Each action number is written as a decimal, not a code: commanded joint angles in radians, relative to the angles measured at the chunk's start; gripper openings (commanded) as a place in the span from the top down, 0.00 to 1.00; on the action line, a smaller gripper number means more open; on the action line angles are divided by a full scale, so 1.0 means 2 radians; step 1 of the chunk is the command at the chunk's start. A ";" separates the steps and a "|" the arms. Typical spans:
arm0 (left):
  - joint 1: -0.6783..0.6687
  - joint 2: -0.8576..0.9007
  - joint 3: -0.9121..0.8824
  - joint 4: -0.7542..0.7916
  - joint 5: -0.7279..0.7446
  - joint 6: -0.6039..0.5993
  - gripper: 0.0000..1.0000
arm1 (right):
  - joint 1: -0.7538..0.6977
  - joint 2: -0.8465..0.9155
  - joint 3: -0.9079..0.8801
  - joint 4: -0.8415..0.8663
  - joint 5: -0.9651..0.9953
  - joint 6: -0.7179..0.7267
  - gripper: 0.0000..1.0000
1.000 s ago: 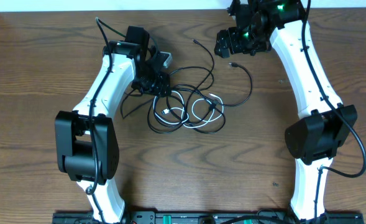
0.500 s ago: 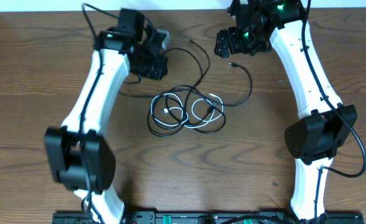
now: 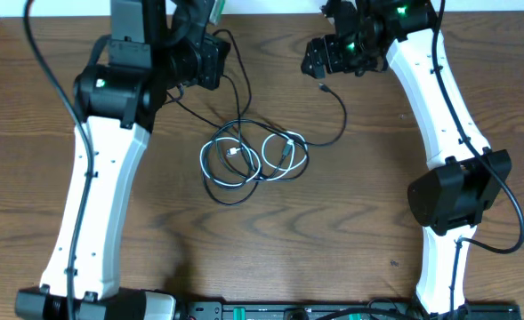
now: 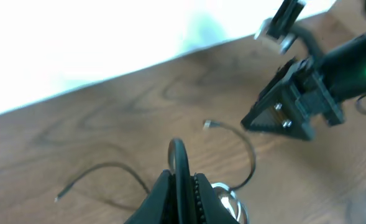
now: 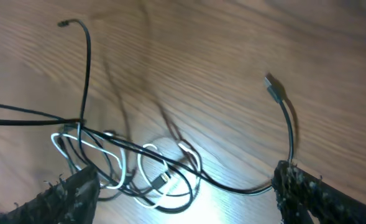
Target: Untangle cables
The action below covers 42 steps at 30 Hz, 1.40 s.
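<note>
The long black cable (image 3: 343, 120) and the shorter white cable (image 3: 205, 158) lie in tangled loops at the middle of the wooden table (image 3: 270, 240). My left gripper (image 3: 206, 60) is raised at the far left and is shut on a strand of the black cable (image 4: 178, 155), which runs down to the tangle. My right gripper (image 3: 326, 60) is open at the far right, above the black cable's plug end (image 3: 324, 87). In the right wrist view the gripper (image 5: 189, 199) has its fingers (image 5: 71, 193) wide apart over the white loops (image 5: 161, 180); the black plug (image 5: 273, 85) lies beyond.
A white wall strip (image 3: 270, 5) borders the table's far edge. Both arms' white links (image 3: 92, 187) reach over the left and right sides of the table. The other arm's gripper (image 4: 297, 102) shows in the left wrist view.
My left arm has risen and swung back toward the far edge with the black cable, pulling the tangle slightly left and away. The right arm has hardly moved.
</note>
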 commanded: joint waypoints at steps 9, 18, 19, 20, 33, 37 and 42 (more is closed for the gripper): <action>0.000 -0.048 0.008 0.048 0.038 -0.008 0.92 | -0.001 0.002 0.000 0.061 -0.189 -0.055 0.14; 0.000 -0.058 0.008 0.156 0.065 -0.083 0.93 | -0.001 0.002 0.000 0.065 -0.207 -0.064 0.12; 0.000 -0.058 0.008 0.172 0.065 -0.098 0.93 | -0.001 0.002 0.000 0.063 -0.205 -0.065 0.11; 0.000 -0.058 0.008 0.187 0.065 -0.115 0.92 | -0.001 0.002 0.000 0.061 -0.202 -0.065 0.11; 0.000 -0.058 0.008 0.223 0.065 -0.294 0.92 | -0.005 0.002 0.000 0.060 -0.190 -0.095 0.11; 0.000 -0.058 0.008 0.231 0.065 -0.385 0.93 | -0.011 0.002 0.000 0.059 -0.188 -0.095 0.11; -0.003 -0.058 0.008 0.255 0.065 -0.503 0.92 | -0.023 0.002 0.000 0.053 -0.162 -0.094 0.11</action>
